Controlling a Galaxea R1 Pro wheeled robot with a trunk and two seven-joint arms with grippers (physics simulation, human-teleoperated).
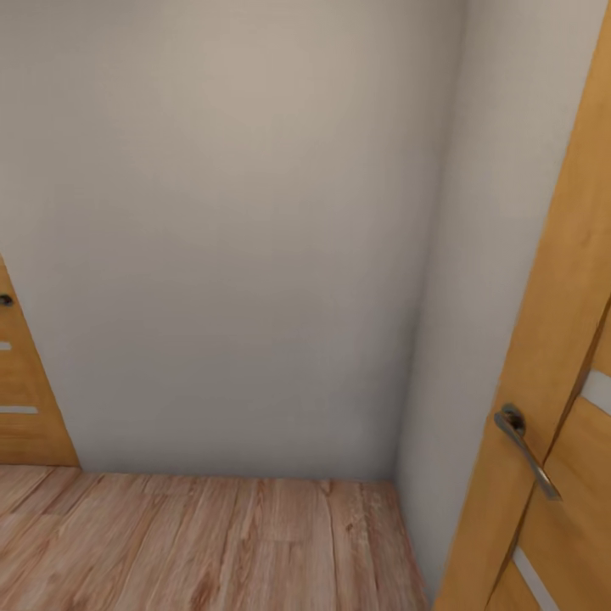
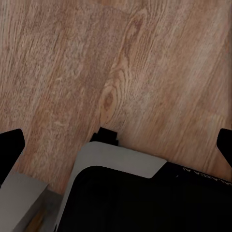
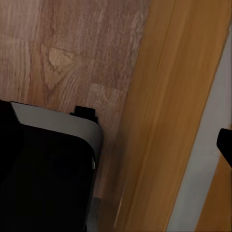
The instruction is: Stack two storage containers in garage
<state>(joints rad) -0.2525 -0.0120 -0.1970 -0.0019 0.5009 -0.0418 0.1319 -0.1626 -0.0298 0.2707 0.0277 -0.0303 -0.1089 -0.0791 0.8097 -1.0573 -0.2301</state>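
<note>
Nearest, the robot's dark base (image 2: 145,198) rolls over light wood-plank flooring (image 1: 212,543). The left gripper (image 2: 118,145) has its jaws spread wide with nothing between them; the right jaws' state cannot be told. Just beside the right arm stands a wooden door (image 1: 552,356) with a lever handle (image 1: 526,450). Beyond lies a pale wall corner (image 1: 255,255). The containers' bearing from either arm cannot be judged (the robot appears in transit).

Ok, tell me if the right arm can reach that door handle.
Probably yes: the door handle is on the robot's right, and the right wrist view shows the door close by, nothing between. The arm points at the wood floor, so it must lift first.
</note>
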